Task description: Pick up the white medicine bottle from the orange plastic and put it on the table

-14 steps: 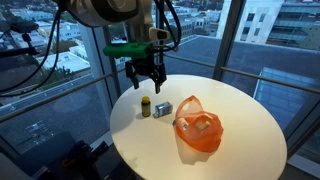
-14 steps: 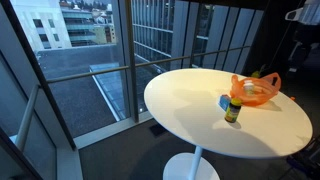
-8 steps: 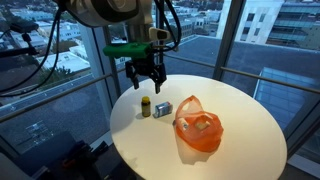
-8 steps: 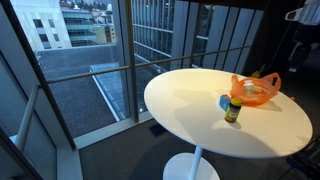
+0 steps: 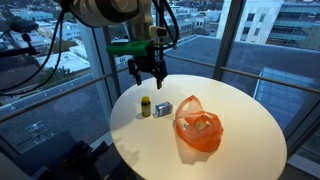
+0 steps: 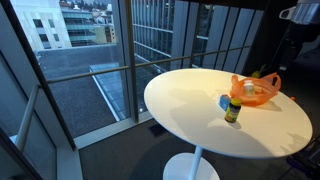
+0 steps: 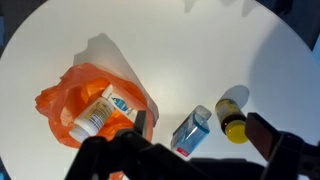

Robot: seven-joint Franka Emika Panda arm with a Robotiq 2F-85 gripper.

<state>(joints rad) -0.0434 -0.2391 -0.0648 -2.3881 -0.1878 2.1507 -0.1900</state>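
Observation:
The white medicine bottle (image 7: 97, 113) lies inside the orange plastic bag (image 7: 70, 95) on the round white table (image 7: 180, 50), next to a white and blue box. The bag also shows in both exterior views (image 5: 197, 125) (image 6: 254, 90). My gripper (image 5: 147, 73) hangs open and empty well above the table, back from the bag. In the wrist view its dark fingers (image 7: 205, 128) frame the lower edge, with nothing between them.
A small bottle with a yellow cap (image 7: 232, 118) (image 5: 145, 106) and a blue and white flat package (image 7: 190, 130) (image 5: 162, 107) sit on the table beside the bag. Glass windows and a railing surround the table (image 5: 240, 120).
The gripper has shifted slightly sideways above the table. The objects have not moved.

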